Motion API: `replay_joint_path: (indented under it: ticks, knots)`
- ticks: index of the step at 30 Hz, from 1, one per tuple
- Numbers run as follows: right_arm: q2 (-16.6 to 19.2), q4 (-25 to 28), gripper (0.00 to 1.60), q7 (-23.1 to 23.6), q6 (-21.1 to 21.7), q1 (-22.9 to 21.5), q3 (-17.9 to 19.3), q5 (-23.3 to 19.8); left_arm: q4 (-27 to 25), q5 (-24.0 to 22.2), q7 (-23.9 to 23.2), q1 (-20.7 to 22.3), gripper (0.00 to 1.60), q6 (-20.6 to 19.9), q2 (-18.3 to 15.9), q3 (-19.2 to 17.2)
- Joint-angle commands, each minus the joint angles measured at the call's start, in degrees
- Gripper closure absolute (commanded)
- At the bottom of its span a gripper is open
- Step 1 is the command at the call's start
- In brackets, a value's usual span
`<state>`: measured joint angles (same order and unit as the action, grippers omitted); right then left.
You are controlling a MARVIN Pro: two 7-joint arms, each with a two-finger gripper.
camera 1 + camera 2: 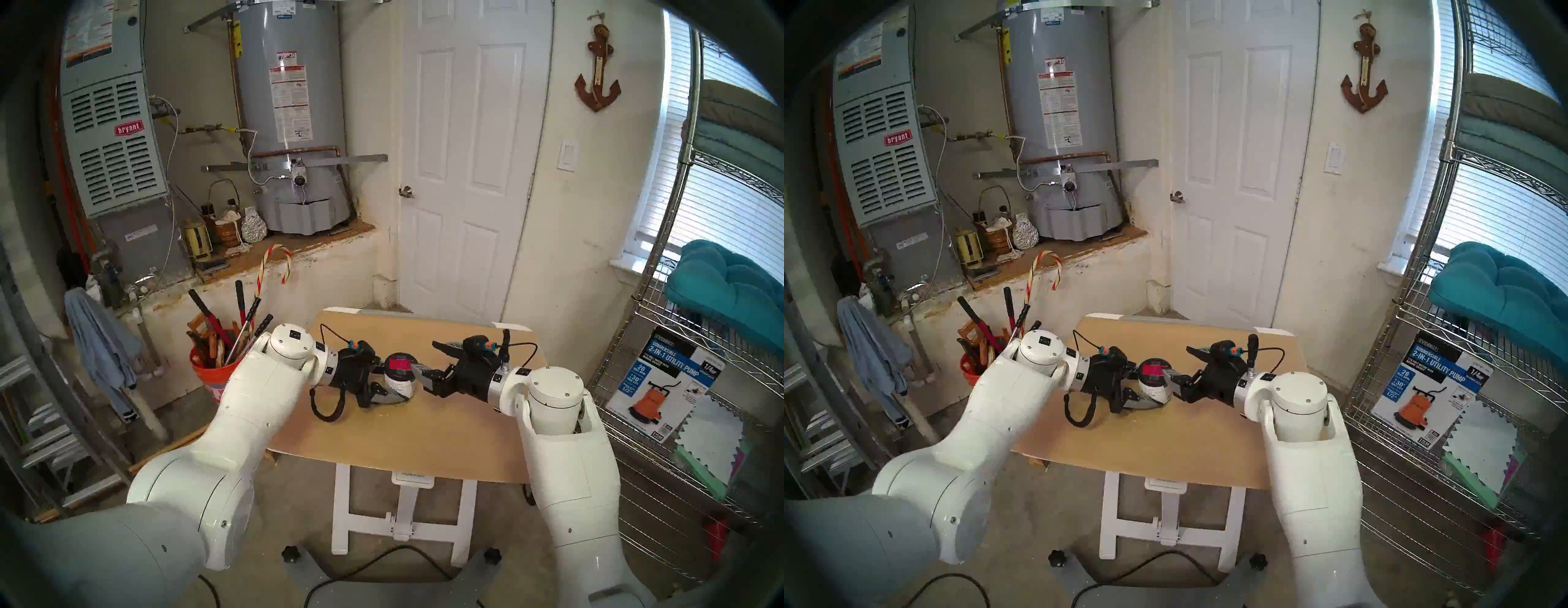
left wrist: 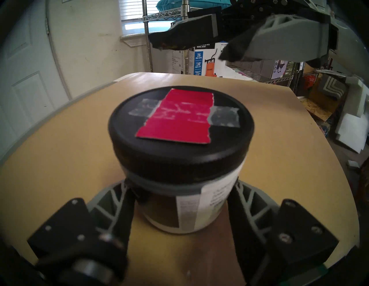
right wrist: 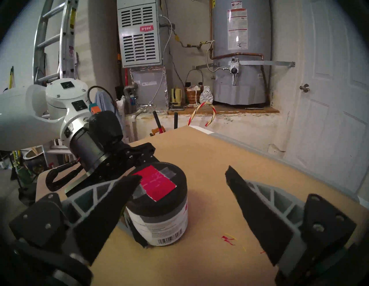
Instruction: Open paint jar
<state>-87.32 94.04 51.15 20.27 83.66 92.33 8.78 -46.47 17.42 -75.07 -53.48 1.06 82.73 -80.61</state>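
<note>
Paint jar (image 2: 196, 203) stands upright on the tan table (image 1: 407, 437), near its middle, with its black lid (image 2: 180, 147) still on. A red-pink rectangular patch (image 2: 177, 117) is fixed across the lid's top with strips of clear tape. A white-grey printed label wraps the jar's body, and a barcode shows near the base in the right wrist view.

The left gripper (image 2: 179, 201) reaches in from the robot's left and is closed on the jar's body below the lid, one finger on each side of the label, low by the table.

The right gripper (image 3: 183, 177) comes from the opposite side with its jaws spread wide and nothing between them. It sits at about lid height; one of its fingers (image 3: 111, 199) lies beside the lid's edge and seems to overlap it, though whether it touches is hard to tell from these angles. The other finger is well clear, over bare table.

A few small red marks (image 3: 227, 239) lie on the table just beside the jar.
</note>
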Motion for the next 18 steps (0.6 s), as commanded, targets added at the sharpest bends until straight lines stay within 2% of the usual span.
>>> replay_joint_path:
  ticks: [1,8,9,12,16,18]
  knots:
    - [-0.80,2.72,0.00,1.60,1.74,-1.11,-1.24,-0.79,0.39,-0.24,-0.11,1.40,1.60,0.07,0.14,-0.25]
    - [-1.34,3.34,0.00,0.10,1.52,-0.08,-2.56,0.81,1.31,-0.39,0.00,1.79,1.60,0.49,0.34,-0.41]
    - [-1.25,3.38,0.00,-0.89,-0.35,0.56,-3.25,1.88,1.55,-0.39,0.05,1.91,1.60,0.62,0.37,-0.42]
    - [-1.48,2.92,0.00,-1.51,-1.07,1.08,-3.60,2.27,1.88,-0.39,0.03,2.08,1.60,0.80,0.41,-0.42]
    - [-2.48,2.25,0.00,-3.97,-5.67,2.51,-3.63,2.94,2.50,-0.36,0.01,2.42,1.60,1.14,0.50,-0.47]
    - [-2.72,2.04,0.00,-4.14,-5.95,2.62,-3.52,2.79,2.63,-0.35,-0.01,2.49,1.60,1.19,0.51,-0.46]
